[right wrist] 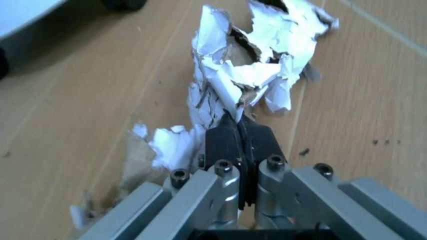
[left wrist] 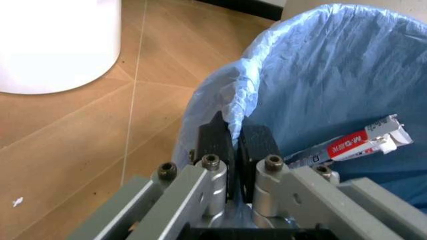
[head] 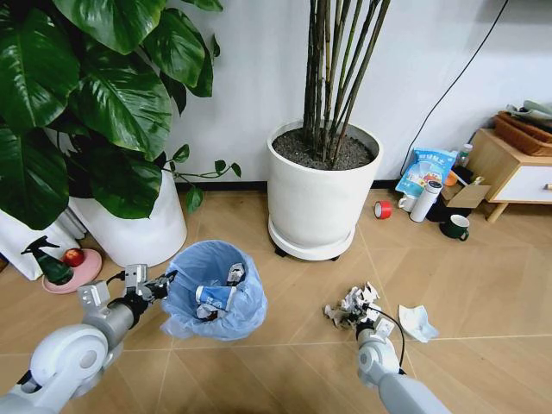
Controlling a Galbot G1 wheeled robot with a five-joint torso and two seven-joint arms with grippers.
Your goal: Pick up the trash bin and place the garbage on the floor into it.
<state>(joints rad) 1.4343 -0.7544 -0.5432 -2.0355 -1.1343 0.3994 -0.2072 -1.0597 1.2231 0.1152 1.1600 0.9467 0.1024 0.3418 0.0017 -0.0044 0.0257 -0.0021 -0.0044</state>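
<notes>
The trash bin, lined with a light blue bag, is at the front left, held off the floor. My left gripper is shut on the bag at the bin's left rim, its black pads pinching the plastic. Inside lie a white tube wrapper and a blue-white packet. To the right, my right gripper is shut on a crumpled, torn white paper wad, also seen in the head view. Another white paper piece lies just right of it.
A big white plant pot stands behind, a second pot at the left. A pink plate with a red fruit and a spray bottle sit far left. A red tape roll, white bottle, green mug and wooden cabinet are at the right.
</notes>
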